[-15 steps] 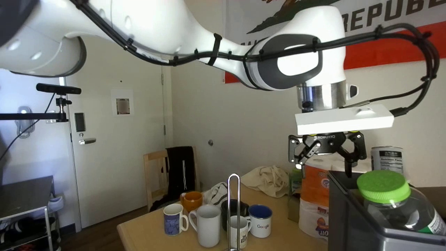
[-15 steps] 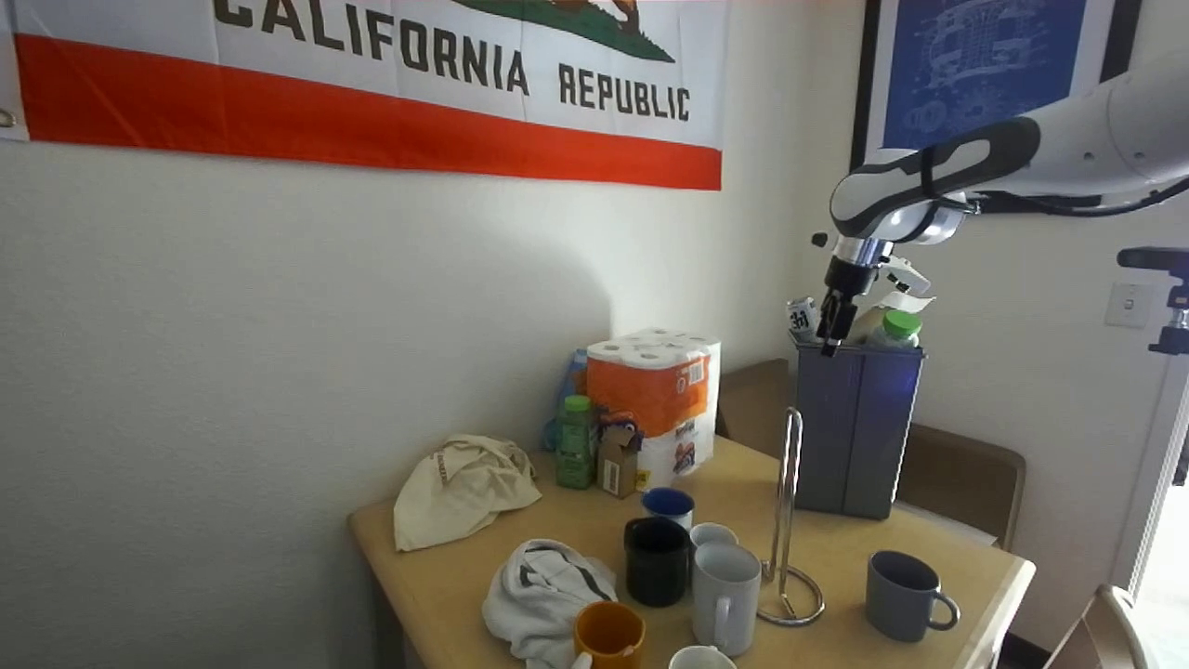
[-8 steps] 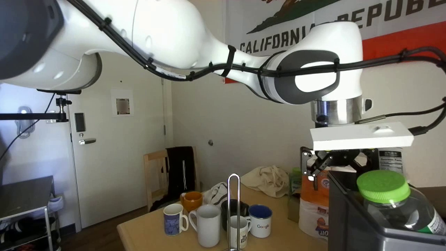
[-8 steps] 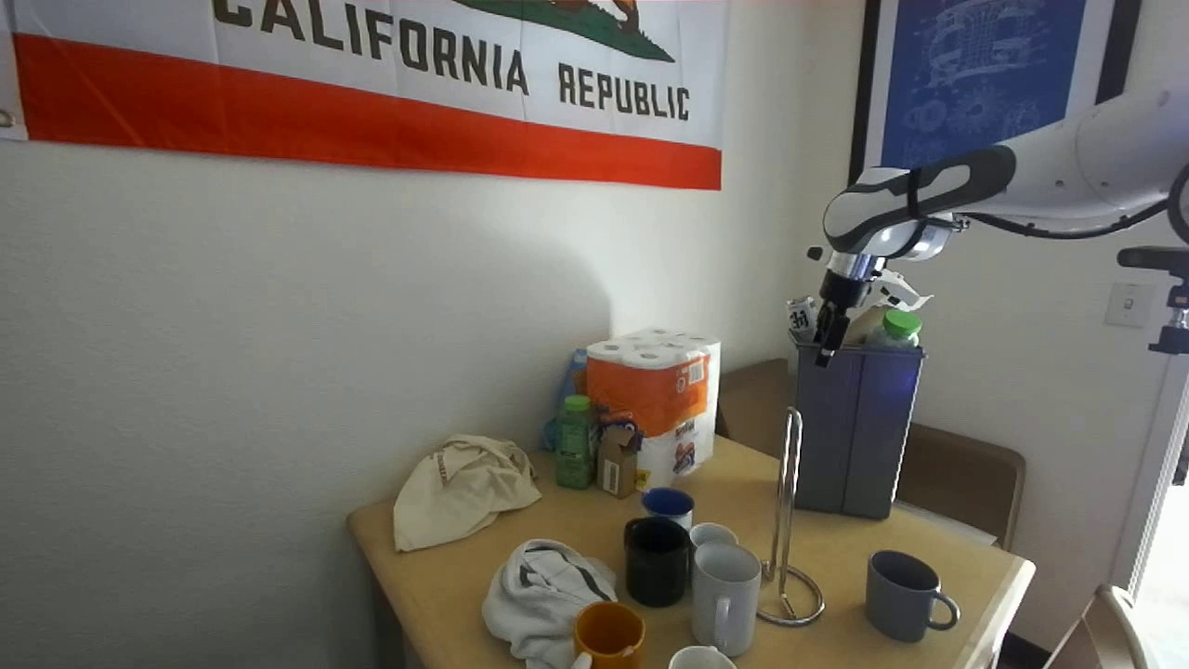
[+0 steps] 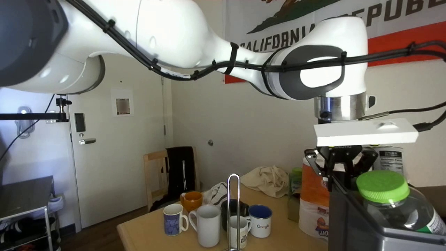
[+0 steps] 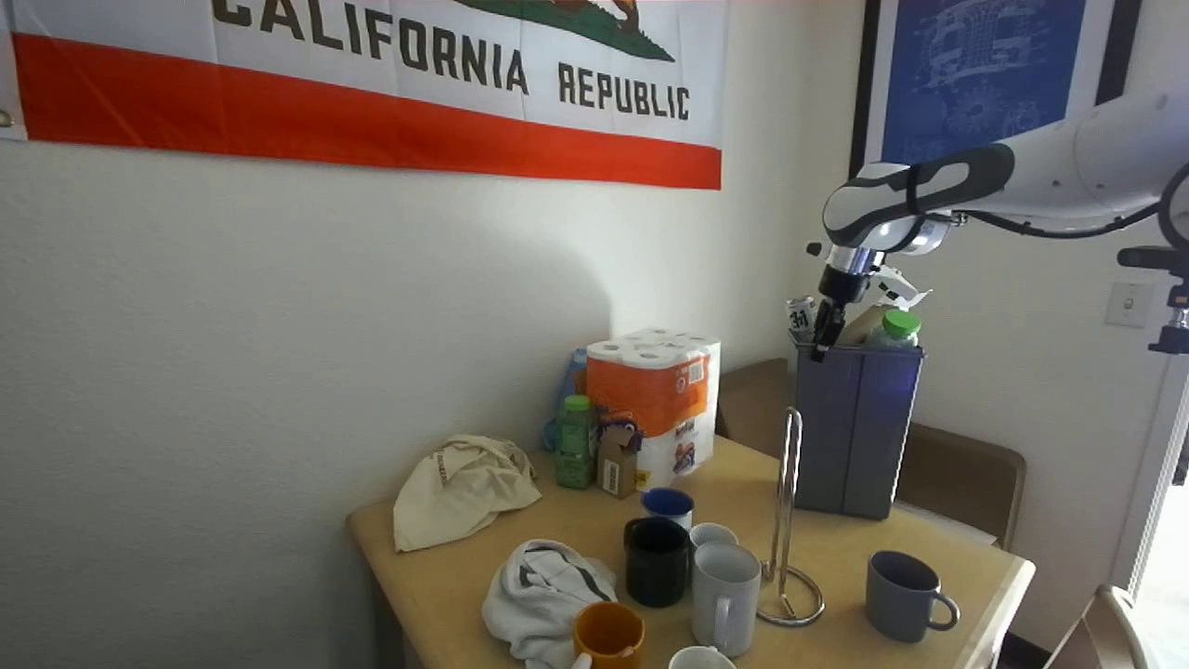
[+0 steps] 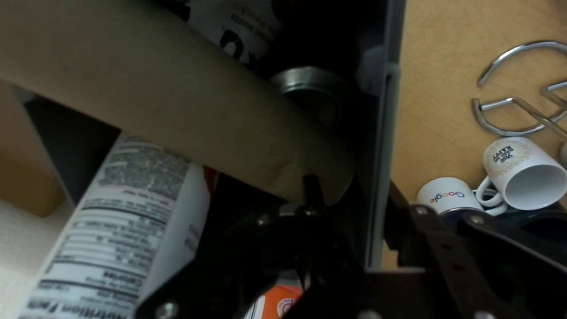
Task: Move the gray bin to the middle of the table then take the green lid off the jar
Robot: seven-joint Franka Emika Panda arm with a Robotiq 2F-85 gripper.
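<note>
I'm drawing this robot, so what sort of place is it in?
Probably someone's home, maybe a dining corner: mugs stand on a wooden table with a paper-towel pack, and a California flag hangs on the wall.

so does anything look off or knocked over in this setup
I see nothing spilled or damaged. The odd thing is the jar: it leans at a slant in the top of the gray bin, its green lid poking above the edge, instead of standing upright. A can also sticks out of the bin.
</note>
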